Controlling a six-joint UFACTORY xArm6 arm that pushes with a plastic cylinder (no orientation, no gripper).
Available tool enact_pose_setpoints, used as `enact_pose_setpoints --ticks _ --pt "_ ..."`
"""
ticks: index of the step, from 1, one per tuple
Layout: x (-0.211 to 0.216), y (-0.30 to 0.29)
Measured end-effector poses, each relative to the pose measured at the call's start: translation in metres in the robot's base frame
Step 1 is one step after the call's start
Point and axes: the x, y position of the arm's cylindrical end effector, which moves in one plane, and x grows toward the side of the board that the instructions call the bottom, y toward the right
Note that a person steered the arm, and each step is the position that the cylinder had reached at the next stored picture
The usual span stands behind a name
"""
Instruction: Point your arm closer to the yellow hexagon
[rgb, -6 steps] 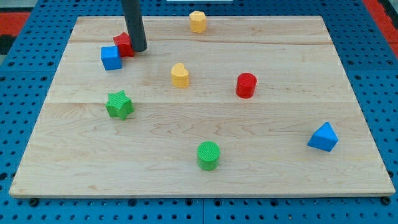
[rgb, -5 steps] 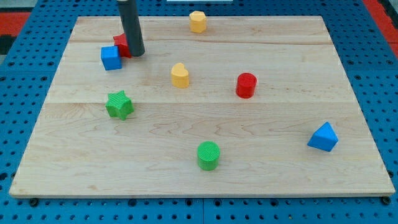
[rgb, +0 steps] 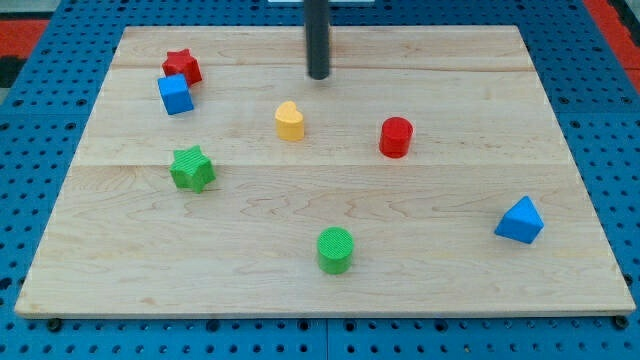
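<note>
Seven small blocks show on one wooden board (rgb: 450, 280). Two are red: one red star (rgb: 181, 66), one red cylinder (rgb: 396, 136). Two are blue: one blue cube (rgb: 175, 94), one blue triangular block (rgb: 520, 220). Two are green: one green star (rgb: 192, 168), one green cylinder (rgb: 335, 249). One rounded yellow block (rgb: 289, 120). One dark rod, ending in my tip (rgb: 318, 76), at upper centre of the frame

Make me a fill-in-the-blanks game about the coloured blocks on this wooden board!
1. The red star block sits just above the ____ cube.
2. The green cylinder block is nearest the view's ____ edge.
3. The blue pyramid block lies on the view's ____ side.
4. My tip is above the ____ heart-shaped block.

Missing words: blue; bottom; right; yellow
</note>
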Motion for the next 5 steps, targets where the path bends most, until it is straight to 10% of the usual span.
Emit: enact_pose_setpoints --ticks 5 --pt "-0.079 -0.042"
